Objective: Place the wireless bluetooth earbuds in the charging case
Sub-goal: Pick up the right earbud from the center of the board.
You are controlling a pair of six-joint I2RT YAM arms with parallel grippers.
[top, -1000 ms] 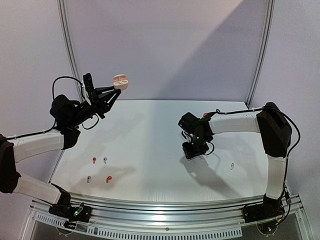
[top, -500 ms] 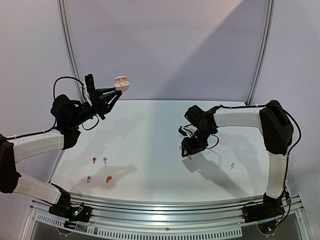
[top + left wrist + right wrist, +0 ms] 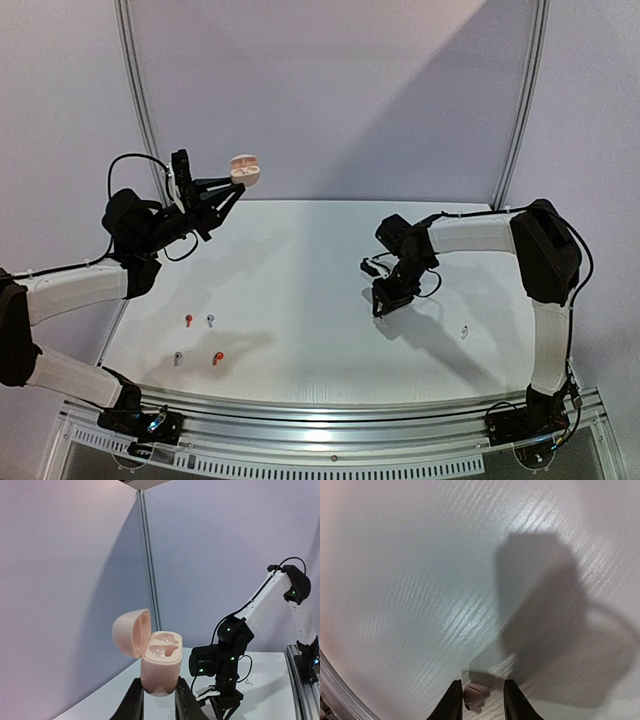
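Note:
My left gripper (image 3: 240,181) is raised at the far left, shut on a pink charging case (image 3: 245,168) whose lid stands open. In the left wrist view the case (image 3: 160,660) shows two empty sockets. My right gripper (image 3: 386,304) points down at the table right of centre. In the right wrist view a pale earbud (image 3: 475,696) lies on the table between its fingers, against the left finger with a gap to the right one; the gripper (image 3: 481,686) is open. Two red earbuds (image 3: 188,319) (image 3: 216,357) and two lavender-grey ones (image 3: 210,320) (image 3: 178,357) lie at the left front.
A white earbud (image 3: 464,332) lies alone on the table to the right of my right gripper, also seen in the left wrist view as a white earbud (image 3: 248,682). A metal rail (image 3: 330,415) runs along the table's near edge.
The right gripper has turned slightly, staying down at the table, and its jaws have narrowed round the pale earbud. The left arm and the case have stayed still.

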